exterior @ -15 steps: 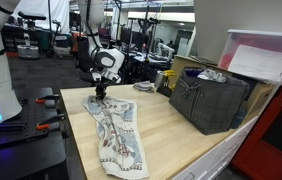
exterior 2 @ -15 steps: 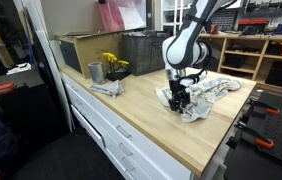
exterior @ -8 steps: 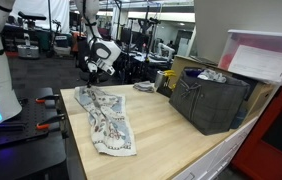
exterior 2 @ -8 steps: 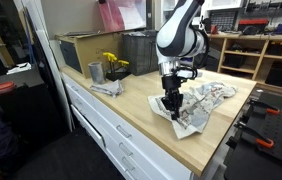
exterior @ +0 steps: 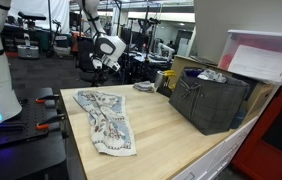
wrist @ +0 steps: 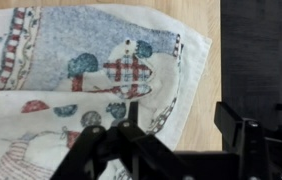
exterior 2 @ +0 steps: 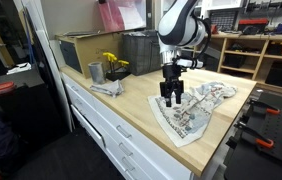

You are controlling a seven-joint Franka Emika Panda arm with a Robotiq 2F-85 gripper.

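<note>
A white printed cloth (exterior: 107,120) with red and blue patchwork figures lies rumpled on the wooden worktop (exterior: 171,140), and it also shows in an exterior view (exterior 2: 196,112). My gripper (exterior: 100,70) hangs open just above the cloth's far corner, apart from it. In an exterior view the gripper (exterior 2: 171,96) stands over the cloth's near-left part, fingers pointing down. In the wrist view the cloth (wrist: 81,65) fills the upper left. The open gripper (wrist: 181,118) has bare wood and the cloth's edge between its fingers, which hold nothing.
A dark mesh basket (exterior: 211,100) and a clear bin with a whitish lid (exterior: 266,55) stand at one end of the worktop. A metal cup (exterior 2: 95,72), yellow flowers (exterior 2: 112,64) and a grey rag (exterior 2: 106,88) sit near the dark basket. White drawers (exterior 2: 111,130) run below.
The gripper held the cloth's corner and dragged it along the worktop. It has now opened, let the cloth drop, and risen slightly.
</note>
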